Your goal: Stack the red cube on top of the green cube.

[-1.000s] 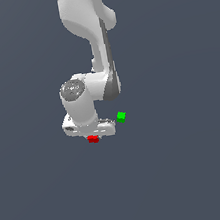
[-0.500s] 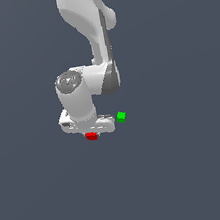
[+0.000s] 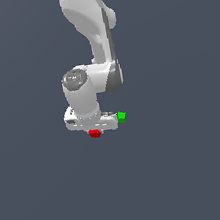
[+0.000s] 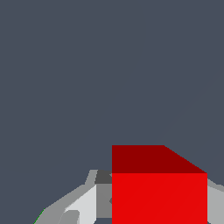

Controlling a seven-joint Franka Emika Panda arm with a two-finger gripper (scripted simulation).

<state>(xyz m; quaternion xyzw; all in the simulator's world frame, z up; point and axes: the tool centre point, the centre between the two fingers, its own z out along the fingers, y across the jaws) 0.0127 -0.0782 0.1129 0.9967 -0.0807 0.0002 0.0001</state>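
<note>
Counter (image 3: pixel 193 169): plain dark grey-blue surface, spreading beneath and all around the tool.
Marks: none visible in either view.
Edges: none in frame.

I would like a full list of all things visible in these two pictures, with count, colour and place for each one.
red cube: one, bright red, just under the claw's lower edge in the exterior view; it fills the near part of the wrist view between the fingers.
green cube: one, bright green, beside the claw on the exterior view's right, apart from the red cube.
surface: one, plain dark grey-blue, all around.
arm: one, white, reaching down from the top of the exterior view.
claw: one, white and grey, low over the red cube; whether it is closed cannot be told.
</note>
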